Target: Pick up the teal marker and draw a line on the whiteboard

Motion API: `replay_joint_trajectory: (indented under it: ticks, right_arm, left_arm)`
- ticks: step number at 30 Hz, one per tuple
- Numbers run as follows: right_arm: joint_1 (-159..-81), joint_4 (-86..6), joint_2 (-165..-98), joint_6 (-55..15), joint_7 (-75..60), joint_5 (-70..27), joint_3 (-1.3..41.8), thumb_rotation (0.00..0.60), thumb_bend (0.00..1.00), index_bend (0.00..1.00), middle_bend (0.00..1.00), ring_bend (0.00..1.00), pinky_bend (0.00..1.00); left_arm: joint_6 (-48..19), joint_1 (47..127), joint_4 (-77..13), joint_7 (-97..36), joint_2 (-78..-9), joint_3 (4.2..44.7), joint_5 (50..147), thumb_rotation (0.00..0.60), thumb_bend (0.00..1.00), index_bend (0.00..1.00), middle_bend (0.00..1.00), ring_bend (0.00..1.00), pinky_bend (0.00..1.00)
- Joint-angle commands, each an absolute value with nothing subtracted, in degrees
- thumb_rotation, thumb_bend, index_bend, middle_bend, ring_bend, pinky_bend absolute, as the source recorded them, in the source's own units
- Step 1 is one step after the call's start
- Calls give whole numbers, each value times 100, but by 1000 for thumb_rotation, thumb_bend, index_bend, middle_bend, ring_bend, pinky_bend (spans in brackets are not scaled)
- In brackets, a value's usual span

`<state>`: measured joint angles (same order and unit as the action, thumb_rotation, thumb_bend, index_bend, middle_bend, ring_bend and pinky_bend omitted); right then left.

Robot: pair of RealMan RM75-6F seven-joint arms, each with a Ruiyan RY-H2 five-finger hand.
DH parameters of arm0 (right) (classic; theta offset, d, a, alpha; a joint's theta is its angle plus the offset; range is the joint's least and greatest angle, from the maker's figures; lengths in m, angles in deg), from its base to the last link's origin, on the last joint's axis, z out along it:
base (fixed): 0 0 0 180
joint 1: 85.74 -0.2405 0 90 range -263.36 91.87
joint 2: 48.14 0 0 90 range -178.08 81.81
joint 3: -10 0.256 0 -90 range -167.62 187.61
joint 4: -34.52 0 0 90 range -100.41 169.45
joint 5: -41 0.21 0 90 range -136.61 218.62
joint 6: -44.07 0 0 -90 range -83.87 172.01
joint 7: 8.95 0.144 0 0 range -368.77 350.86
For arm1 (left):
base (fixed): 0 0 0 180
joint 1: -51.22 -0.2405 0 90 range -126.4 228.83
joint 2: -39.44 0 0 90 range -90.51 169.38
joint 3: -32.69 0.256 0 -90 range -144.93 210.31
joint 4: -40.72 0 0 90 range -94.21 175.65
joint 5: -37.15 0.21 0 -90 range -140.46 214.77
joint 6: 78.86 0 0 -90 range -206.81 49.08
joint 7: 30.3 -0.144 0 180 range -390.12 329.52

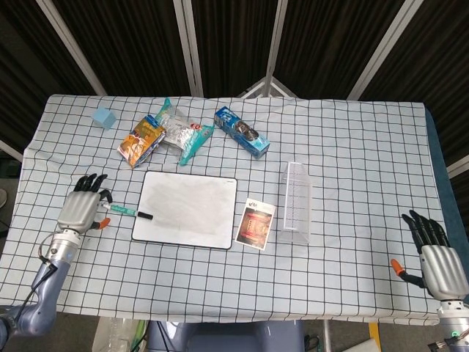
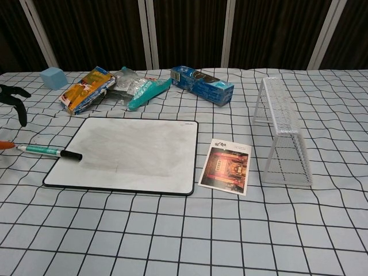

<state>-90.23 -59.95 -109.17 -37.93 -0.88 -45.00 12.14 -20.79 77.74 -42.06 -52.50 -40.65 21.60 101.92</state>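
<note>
The teal marker (image 1: 125, 212) (image 2: 48, 151) with a black cap lies on the checked cloth just left of the whiteboard (image 1: 187, 209) (image 2: 128, 153), its cap resting on the board's left edge. My left hand (image 1: 80, 207) hovers just left of the marker's tail, fingers spread and holding nothing; the chest view shows only its fingertips (image 2: 12, 95) at the left edge. My right hand (image 1: 436, 258) sits at the table's near right corner, fingers spread and empty.
Behind the whiteboard lie an orange snack pack (image 1: 141, 140), a silver-teal bag (image 1: 181, 130) and a blue box (image 1: 241, 131). A light blue cube (image 1: 104, 116) sits far left. A card (image 1: 256, 224) and a white wire rack (image 1: 297, 202) lie right of the board.
</note>
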Motion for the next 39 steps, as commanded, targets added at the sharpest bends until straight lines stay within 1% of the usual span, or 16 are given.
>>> replay_joint_trajectory:
  ticks: [1,16,24,30,33,35,39]
  right_arm:
    - [-9021,-5999,-10906,-3789,-64,-4514,1206,600,299,0,0,0,0]
    - [-9031,-6021,-10876,-3752,48,-4494,1213,600,299,0,0,0,0]
    - [-9036,-6032,-10869,-3734,66,-4477,1219,600,299,0,0,0,0]
    - [-9033,-6033,-10870,-3737,74,-4470,1223,600,300,0,0,0,0]
    - [-9029,-6034,-10870,-3742,75,-4474,1221,600,299,0,0,0,0]
    - [-9031,-6032,-10872,-3742,77,-4472,1225,600,299,0,0,0,0]
    - [-9026,-6033,-10878,-3751,68,-4467,1227,600,299,0,0,0,0]
  left_arm:
    - [-2193,7926,-4023,-5475,-4288,2155,10017,600,338,441,60,0,0]
    - [-2497,8373,-3364,-5819,-5049,2149,9612,600,402,468,67,0,0]
    - [-2569,8487,-3203,-5917,-5228,2199,9524,600,417,487,67,0,0]
    - [-2587,8523,-3105,-5949,-5305,2214,9433,600,454,511,68,0,0]
    - [-2595,8527,-3075,-5950,-5322,2231,9399,600,495,540,71,0,0]
    - [-2595,8526,-3059,-5945,-5328,2243,9379,600,530,589,78,0,0]
    - [-2550,8514,-3091,-5849,-5323,2215,9362,600,556,642,101,0,0]
